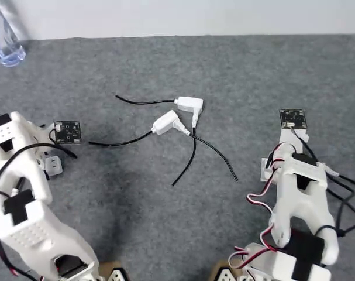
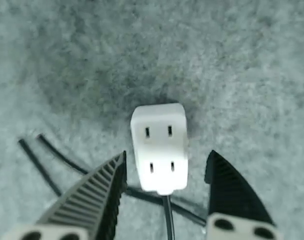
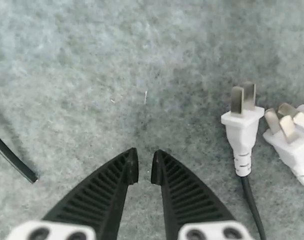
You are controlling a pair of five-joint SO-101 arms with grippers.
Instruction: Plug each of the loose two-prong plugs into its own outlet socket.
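In the left wrist view a white outlet socket (image 2: 159, 147) with two pairs of slots lies on the grey mat. Its black cable runs back under my left gripper (image 2: 167, 155), which hangs open above it, one finger on each side. In the right wrist view three white two-prong plugs (image 3: 240, 125) (image 3: 292, 137) lie close together, two with prongs pointing away. My right gripper (image 3: 144, 167) stands beside them, shut to a narrow slit with nothing in it. In the high view two white cabled pieces (image 1: 189, 105) (image 1: 165, 123) lie mid-mat between the arms.
Thin black cables (image 1: 212, 153) cross and trail over the grey mat (image 1: 253, 70). A clear bottle (image 1: 4, 44) stands at the far left corner. The left arm (image 1: 25, 187) and right arm (image 1: 303, 193) rise from the near edge. A loose cable end (image 3: 11, 160) lies near the right gripper.
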